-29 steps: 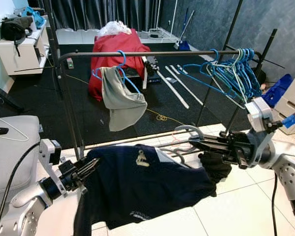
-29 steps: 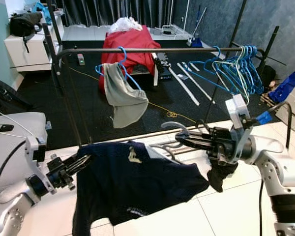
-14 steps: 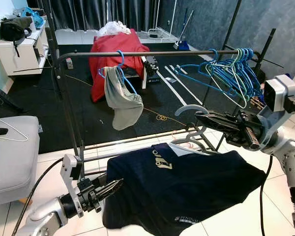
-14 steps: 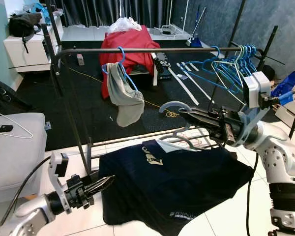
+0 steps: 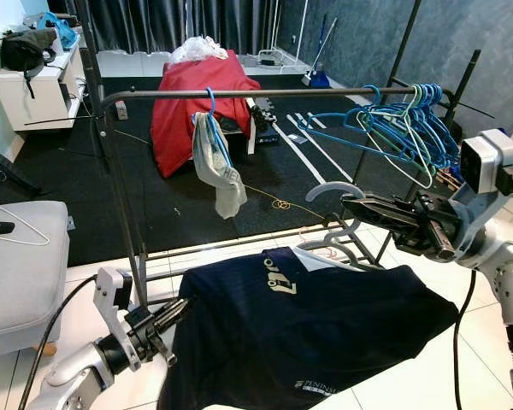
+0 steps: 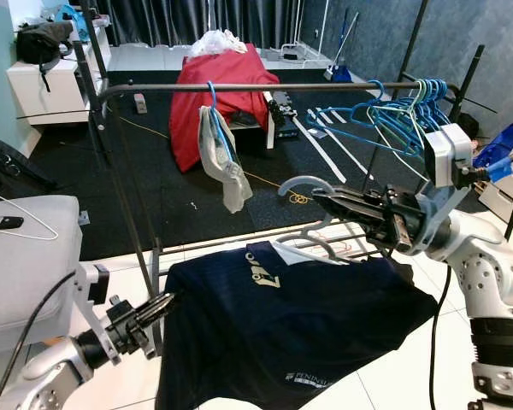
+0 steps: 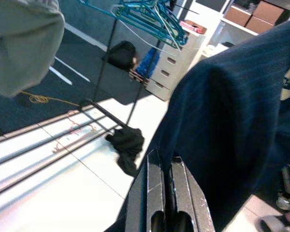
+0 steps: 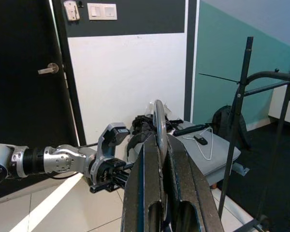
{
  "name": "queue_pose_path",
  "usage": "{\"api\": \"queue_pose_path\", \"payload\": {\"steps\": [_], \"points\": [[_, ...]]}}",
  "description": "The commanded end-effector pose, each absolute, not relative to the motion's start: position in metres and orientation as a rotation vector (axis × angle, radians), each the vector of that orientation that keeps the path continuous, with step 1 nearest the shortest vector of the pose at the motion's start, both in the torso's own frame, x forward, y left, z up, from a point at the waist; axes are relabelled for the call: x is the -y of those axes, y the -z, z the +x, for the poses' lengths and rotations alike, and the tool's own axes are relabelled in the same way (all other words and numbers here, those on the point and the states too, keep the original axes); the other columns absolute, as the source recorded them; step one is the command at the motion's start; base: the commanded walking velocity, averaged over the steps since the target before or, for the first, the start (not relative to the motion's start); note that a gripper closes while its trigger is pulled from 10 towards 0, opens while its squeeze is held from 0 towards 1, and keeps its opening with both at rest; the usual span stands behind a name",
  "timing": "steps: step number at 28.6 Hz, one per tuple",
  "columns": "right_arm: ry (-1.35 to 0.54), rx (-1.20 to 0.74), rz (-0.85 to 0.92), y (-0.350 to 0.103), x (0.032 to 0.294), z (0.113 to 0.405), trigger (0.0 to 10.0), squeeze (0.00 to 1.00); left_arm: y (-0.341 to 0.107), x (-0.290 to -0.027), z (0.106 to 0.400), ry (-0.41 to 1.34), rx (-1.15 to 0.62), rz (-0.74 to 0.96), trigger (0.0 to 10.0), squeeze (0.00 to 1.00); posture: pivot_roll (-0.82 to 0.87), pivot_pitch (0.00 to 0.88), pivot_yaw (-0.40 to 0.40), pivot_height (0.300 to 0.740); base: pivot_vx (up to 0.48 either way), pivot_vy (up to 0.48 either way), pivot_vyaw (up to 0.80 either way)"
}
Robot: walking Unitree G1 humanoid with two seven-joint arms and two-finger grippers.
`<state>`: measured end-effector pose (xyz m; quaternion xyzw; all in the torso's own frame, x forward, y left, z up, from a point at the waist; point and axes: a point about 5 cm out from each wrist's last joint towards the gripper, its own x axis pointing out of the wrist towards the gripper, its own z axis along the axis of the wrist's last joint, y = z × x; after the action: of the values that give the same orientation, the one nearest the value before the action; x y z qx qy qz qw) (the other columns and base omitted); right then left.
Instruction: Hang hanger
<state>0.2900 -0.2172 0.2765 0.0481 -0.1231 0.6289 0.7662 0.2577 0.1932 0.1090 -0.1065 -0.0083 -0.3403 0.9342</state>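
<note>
Your right gripper (image 5: 352, 202) is clenched on the neck of the grey hanger (image 5: 332, 190), holding it below and in front of the rail (image 5: 265, 92), not yet on it. The hook curls up just past the fingertips; the hanger's shoulders are mostly hidden under the navy shirt (image 5: 308, 316) draped over it. Your left gripper (image 5: 178, 309) pinches the shirt's edge low on the left, fingers closed on the fabric in the left wrist view. On the rail hang a grey garment (image 5: 216, 165) on a blue hanger and a bunch of blue hangers (image 5: 402, 124) to the right. The shirt's lower hem is cut off by the frame.
</note>
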Motion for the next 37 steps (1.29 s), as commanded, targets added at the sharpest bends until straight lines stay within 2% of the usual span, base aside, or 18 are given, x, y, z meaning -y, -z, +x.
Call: {"api": "queue_pose_path", "payload": {"steps": [1, 8, 10, 14, 15, 16, 17, 18, 19, 20, 21, 23, 24, 25, 26, 27, 32, 37], "points": [[-1.348, 0.276, 0.068, -0.281, 0.225, 0.289, 10.0, 0.0, -0.105, -0.205, 0.259, 0.65, -0.001, -0.175, 0.0, 0.0, -0.12, 0.067, -0.081, 0.74, 0.0, 0.0, 0.0], [-1.322, 0.143, -0.019, -0.259, 0.233, 0.289, 10.0, 0.0, -0.109, -0.231, 0.263, 0.585, -0.024, -0.076, 0.0, 0.0, -0.12, 0.068, -0.082, 0.74, 0.0, 0.0, 0.0], [-1.322, 0.143, -0.019, -0.259, 0.233, 0.289, 10.0, 0.0, -0.109, -0.231, 0.263, 0.585, -0.024, -0.076, 0.0, 0.0, -0.12, 0.068, -0.082, 0.74, 0.0, 0.0, 0.0], [-1.321, 0.04, -0.078, -0.242, 0.237, 0.285, 10.0, 0.0, -0.116, -0.251, 0.269, 0.47, -0.017, 0.0, 0.0, 0.0, -0.11, 0.067, -0.081, 0.74, 0.0, 0.0, 0.0], [-1.331, -0.018, -0.095, -0.233, 0.239, 0.281, 10.0, 0.0, -0.122, -0.266, 0.276, 0.335, 0.001, 0.044, 0.0, 0.0, -0.11, 0.066, -0.08, 0.74, 0.0, 0.0, 0.0], [-1.331, -0.018, -0.095, -0.233, 0.239, 0.281, 10.0, 0.0, -0.122, -0.266, 0.276, 0.335, 0.001, 0.044, 0.0, 0.0, -0.11, 0.066, -0.08, 0.74, 0.0, 0.0, 0.0], [-1.337, -0.051, -0.098, -0.228, 0.24, 0.278, 10.0, 0.0, -0.127, -0.278, 0.283, 0.209, 0.025, 0.054, 0.0, 0.0, -0.11, 0.066, -0.079, 0.74, 0.0, 0.0, 0.0], [-1.337, -0.051, -0.098, -0.228, 0.24, 0.278, 10.0, 0.0, -0.127, -0.278, 0.283, 0.209, 0.025, 0.054, 0.0, 0.0, -0.11, 0.066, -0.079, 0.74, 0.0, 0.0, 0.0], [-1.332, -0.064, -0.1, -0.226, 0.242, 0.276, 10.0, 0.0, -0.131, -0.291, 0.288, 0.076, 0.04, 0.05, 0.0, 0.0, -0.12, 0.064, -0.078, 0.74, 0.0, 0.0, 0.0], [-1.332, -0.064, -0.1, -0.226, 0.242, 0.276, 10.0, 0.0, -0.131, -0.291, 0.288, 0.076, 0.04, 0.05, 0.0, 0.0, -0.12, 0.064, -0.078, 0.74, 0.0, 0.0, 0.0], [-1.324, -0.063, -0.103, -0.227, 0.244, 0.276, 10.0, 0.0, -0.132, -0.303, 0.291, -0.04, 0.038, 0.067, 0.0, 0.0, -0.12, 0.064, -0.079, 0.74, 0.0, 0.0, 0.0], [-1.324, -0.063, -0.103, -0.227, 0.244, 0.276, 10.0, 0.0, -0.132, -0.303, 0.291, -0.04, 0.038, 0.067, 0.0, 0.0, -0.12, 0.064, -0.079, 0.74, 0.0, 0.0, 0.0], [-1.309, -0.063, -0.106, -0.227, 0.248, 0.275, 10.0, 0.0, -0.132, -0.319, 0.289, -0.173, 0.029, 0.076, 0.0, 0.0, -0.12, 0.059, -0.079, 0.74, 0.0, 0.0, 0.0], [-1.309, -0.063, -0.106, -0.227, 0.248, 0.275, 10.0, 0.0, -0.132, -0.319, 0.289, -0.173, 0.029, 0.076, 0.0, 0.0, -0.12, 0.059, -0.079, 0.74, 0.0, 0.0, 0.0], [-1.299, -0.064, -0.108, -0.227, 0.25, 0.275, 10.0, 0.0, -0.131, -0.334, 0.286, -0.286, 0.01, 0.111, 0.0, 0.0, -0.12, 0.059, -0.079, 0.74, 0.0, 0.0, 0.0], [-1.299, -0.064, -0.108, -0.227, 0.25, 0.275, 10.0, 0.0, -0.131, -0.334, 0.286, -0.286, 0.01, 0.111, 0.0, 0.0, -0.12, 0.059, -0.079, 0.74, 0.0, 0.0, 0.0], [-1.297, -0.087, -0.103, -0.223, 0.252, 0.27, 10.0, 0.0, -0.129, -0.363, 0.274, -0.501, -0.034, 0.193, 0.0, 0.0, -0.12, 0.05, -0.084, 0.74, 0.0, 0.0, 0.0], [-1.295, -0.092, -0.102, -0.223, 0.253, 0.269, 10.0, 0.0, -0.118, -0.367, 0.271, -0.542, -0.105, 0.224, 0.0, 0.0, -0.12, 0.055, -0.084, 0.74, 0.0, 0.0, 0.0]]}}
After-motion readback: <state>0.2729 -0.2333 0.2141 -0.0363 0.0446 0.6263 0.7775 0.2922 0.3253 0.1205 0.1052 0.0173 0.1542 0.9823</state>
